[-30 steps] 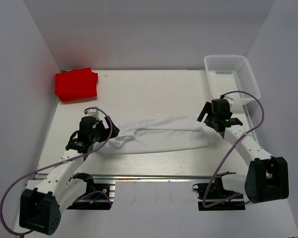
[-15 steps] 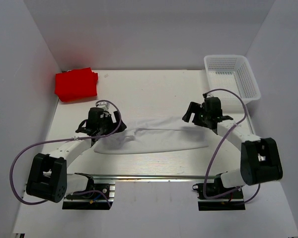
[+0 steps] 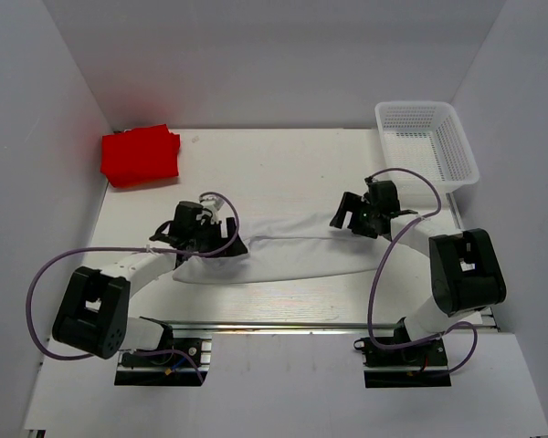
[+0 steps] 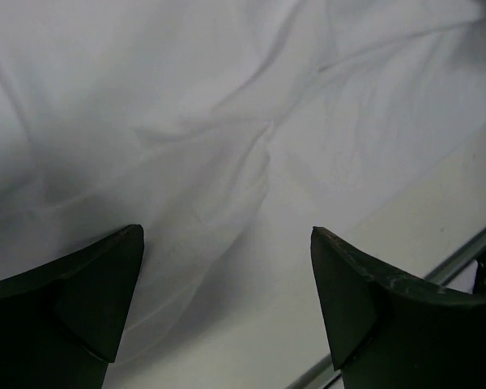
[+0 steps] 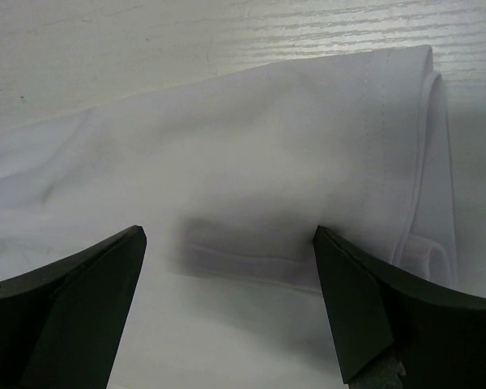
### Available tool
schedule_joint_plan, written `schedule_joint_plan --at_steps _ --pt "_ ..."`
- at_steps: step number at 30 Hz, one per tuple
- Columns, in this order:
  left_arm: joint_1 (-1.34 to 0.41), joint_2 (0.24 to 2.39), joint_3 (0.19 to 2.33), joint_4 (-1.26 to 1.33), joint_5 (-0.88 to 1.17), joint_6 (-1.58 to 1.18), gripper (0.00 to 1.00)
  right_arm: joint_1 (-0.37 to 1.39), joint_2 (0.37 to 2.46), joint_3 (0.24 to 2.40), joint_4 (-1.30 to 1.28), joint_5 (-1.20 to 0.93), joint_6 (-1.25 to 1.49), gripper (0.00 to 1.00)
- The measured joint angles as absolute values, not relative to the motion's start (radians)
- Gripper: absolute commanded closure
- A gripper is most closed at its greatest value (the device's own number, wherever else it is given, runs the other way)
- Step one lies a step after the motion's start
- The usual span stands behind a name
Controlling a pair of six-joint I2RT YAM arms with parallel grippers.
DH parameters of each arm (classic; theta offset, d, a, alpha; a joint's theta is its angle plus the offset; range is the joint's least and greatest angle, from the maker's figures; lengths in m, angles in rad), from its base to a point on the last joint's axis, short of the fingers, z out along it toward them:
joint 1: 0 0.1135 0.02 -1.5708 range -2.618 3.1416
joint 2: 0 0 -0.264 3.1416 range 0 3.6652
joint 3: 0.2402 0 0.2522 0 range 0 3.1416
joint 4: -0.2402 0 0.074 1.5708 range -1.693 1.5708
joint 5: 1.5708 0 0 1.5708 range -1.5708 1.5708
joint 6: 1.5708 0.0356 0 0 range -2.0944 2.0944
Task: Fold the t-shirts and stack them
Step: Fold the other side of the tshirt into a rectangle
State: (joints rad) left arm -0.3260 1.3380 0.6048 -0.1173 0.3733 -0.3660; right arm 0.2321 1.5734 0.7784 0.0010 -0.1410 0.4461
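The white t-shirt (image 3: 292, 255) lies folded into a long strip across the middle of the table. My left gripper (image 3: 230, 245) is open over its left end; the left wrist view shows wrinkled white cloth (image 4: 227, 162) between the fingers. My right gripper (image 3: 342, 215) is open at the strip's right end; the right wrist view shows a crease in the white t-shirt (image 5: 308, 162) between its fingers. The red t-shirt (image 3: 140, 155) lies folded at the far left corner, away from both grippers.
A white mesh basket (image 3: 426, 143) stands at the far right corner. Grey walls close in the table on the left, back and right. A metal rail (image 3: 283, 324) runs along the near edge.
Both arms have swung inward and lowered onto the ends of the white shirt. The left gripper moved right, the right gripper moved left. The shirt's strip looks unchanged.
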Motion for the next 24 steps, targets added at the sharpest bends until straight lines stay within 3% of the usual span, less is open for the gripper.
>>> schedule_joint_plan --at_steps 8,21,24 --pt "-0.379 1.260 0.538 -0.157 0.485 -0.379 0.10 0.231 1.596 0.793 0.009 -0.141 0.457 0.10" --pt "-0.425 1.298 0.522 -0.196 0.458 -0.395 0.11 0.231 1.605 0.802 0.009 -0.137 0.455 0.10" --pt "-0.439 1.277 0.539 -0.229 0.455 -0.399 0.05 0.236 1.589 0.802 -0.006 -0.133 0.425 0.10"
